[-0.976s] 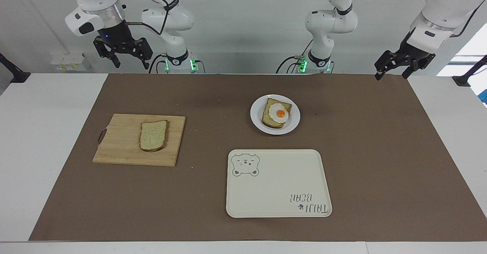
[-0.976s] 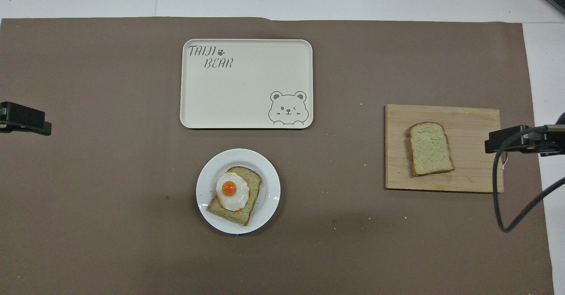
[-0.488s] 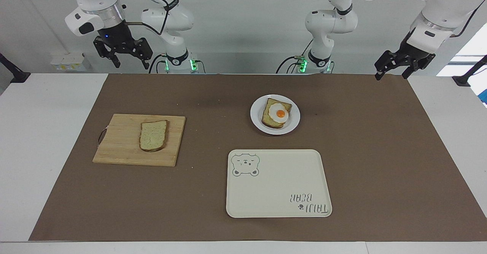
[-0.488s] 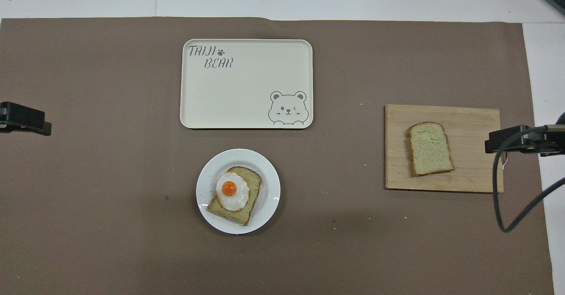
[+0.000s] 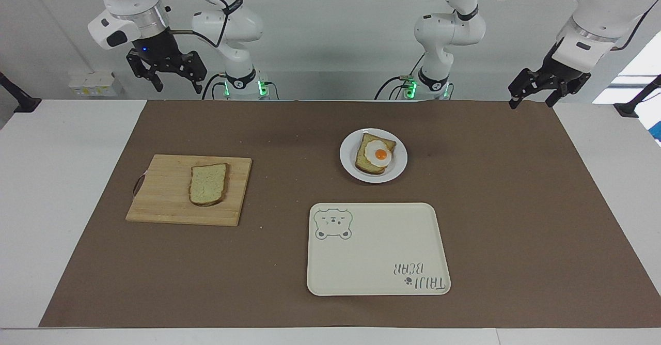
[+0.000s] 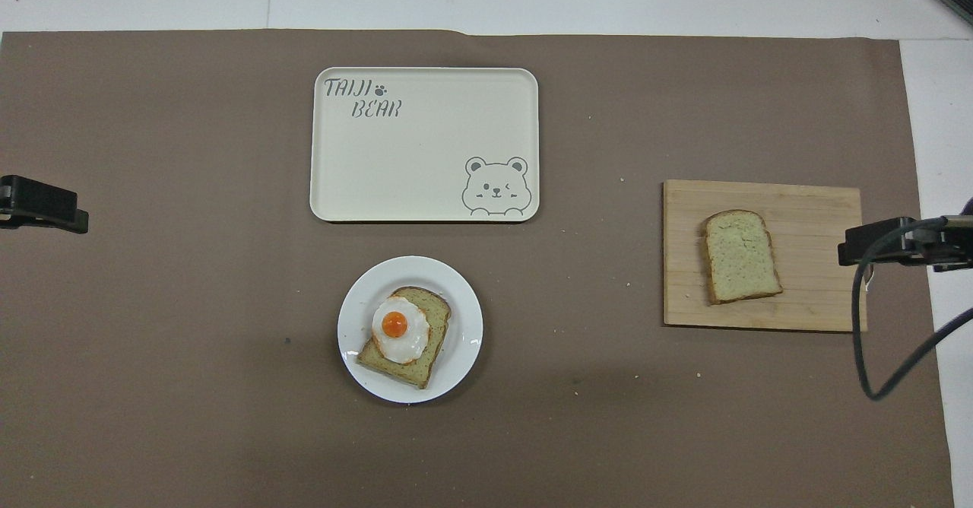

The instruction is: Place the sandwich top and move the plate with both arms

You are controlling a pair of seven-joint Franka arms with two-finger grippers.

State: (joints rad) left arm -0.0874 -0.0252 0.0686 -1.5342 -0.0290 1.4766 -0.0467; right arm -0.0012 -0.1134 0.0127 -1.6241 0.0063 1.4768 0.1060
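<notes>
The sandwich top (image 5: pixel 208 184), a plain bread slice, lies on a wooden cutting board (image 5: pixel 160 195) toward the right arm's end; it also shows in the overhead view (image 6: pixel 741 255). The white plate (image 5: pixel 347 155) holds a bread slice with a fried egg (image 5: pixel 376 155) and stands nearer to the robots than the tray. In the overhead view the plate (image 6: pixel 464 318) sits mid-table. My right gripper (image 5: pixel 178 88) hangs open and empty, high over the board's outer end (image 6: pixel 874 240). My left gripper (image 5: pixel 532 102) hangs open and empty over the mat's edge at the left arm's end (image 6: pixel 45 211).
A cream rectangular tray with a bear drawing (image 5: pixel 377 252) lies farther from the robots than the plate; it shows in the overhead view too (image 6: pixel 418 158). A brown mat (image 5: pixel 490 205) covers the table. A cable (image 6: pixel 863 341) loops down from the right gripper.
The right gripper has shifted very slightly. The left arm waits still, and the bread, plate and tray have not moved.
</notes>
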